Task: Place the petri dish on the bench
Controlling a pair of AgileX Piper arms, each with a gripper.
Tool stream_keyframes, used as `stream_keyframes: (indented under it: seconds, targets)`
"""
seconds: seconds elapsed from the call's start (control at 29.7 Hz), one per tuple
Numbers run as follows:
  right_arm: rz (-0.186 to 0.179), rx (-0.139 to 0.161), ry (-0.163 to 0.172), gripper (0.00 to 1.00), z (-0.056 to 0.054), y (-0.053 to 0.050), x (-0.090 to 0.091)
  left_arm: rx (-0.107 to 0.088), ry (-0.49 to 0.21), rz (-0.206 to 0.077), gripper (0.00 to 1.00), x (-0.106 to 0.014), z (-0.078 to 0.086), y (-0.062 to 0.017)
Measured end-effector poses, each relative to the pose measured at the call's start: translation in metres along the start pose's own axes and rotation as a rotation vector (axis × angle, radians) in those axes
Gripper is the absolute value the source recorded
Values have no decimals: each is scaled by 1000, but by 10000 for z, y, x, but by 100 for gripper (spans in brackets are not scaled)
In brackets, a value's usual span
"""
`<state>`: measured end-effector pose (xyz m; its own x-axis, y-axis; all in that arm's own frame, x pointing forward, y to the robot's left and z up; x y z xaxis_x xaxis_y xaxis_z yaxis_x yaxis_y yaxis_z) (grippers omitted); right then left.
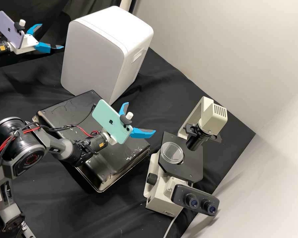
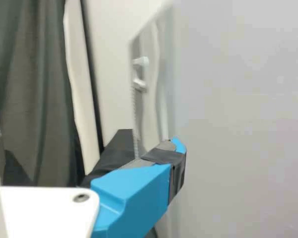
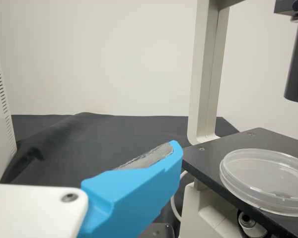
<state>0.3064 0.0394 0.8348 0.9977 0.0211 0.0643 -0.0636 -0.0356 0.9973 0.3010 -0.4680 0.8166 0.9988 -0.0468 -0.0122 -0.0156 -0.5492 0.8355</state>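
Observation:
A clear petri dish (image 1: 172, 152) (image 3: 265, 181) lies on the black stage (image 1: 190, 167) of a cream microscope (image 1: 160, 193) at the bench's right end. My right gripper (image 1: 140, 118) hovers just left of the stage, above a black tray, open with nothing in it. One of its blue fingers (image 3: 139, 184) points at the stage edge, a short way from the dish. My left gripper (image 1: 52, 36) hangs open and empty at the far back left, beside a white box; its finger (image 2: 139, 191) is close to the box's wall.
The tall white box (image 1: 102, 49) stands at the back. A shallow black tray (image 1: 64, 112) lies in front of it, under the right arm. The microscope's lamp head (image 1: 210, 115) overhangs the stage. Black cloth (image 1: 165, 89) covers the bench up to the wall.

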Motion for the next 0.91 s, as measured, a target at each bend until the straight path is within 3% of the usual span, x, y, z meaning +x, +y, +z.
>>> stream_keyframes:
  seconds: [0.1, 0.17, 0.34, 0.54, 0.91]
  targets:
    - [0, 0, 0, 100, 0, 0, 0, 1, -50, -16, 100, -69, 147, -37]
    - [0, 0, 0, 100, 0, 0, 0, 19, -89, -18, 100, -127, 252, -51]
    - [0, 0, 0, 100, 0, 0, 0, 63, -204, 14, 100, -319, 429, -105]
    - [0, 0, 0, 100, 0, 0, 0, 70, -273, 26, 100, -598, 477, -205]
    - [0, 0, 0, 100, 0, 0, 0, 118, -446, -20, 100, -1015, 614, -306]
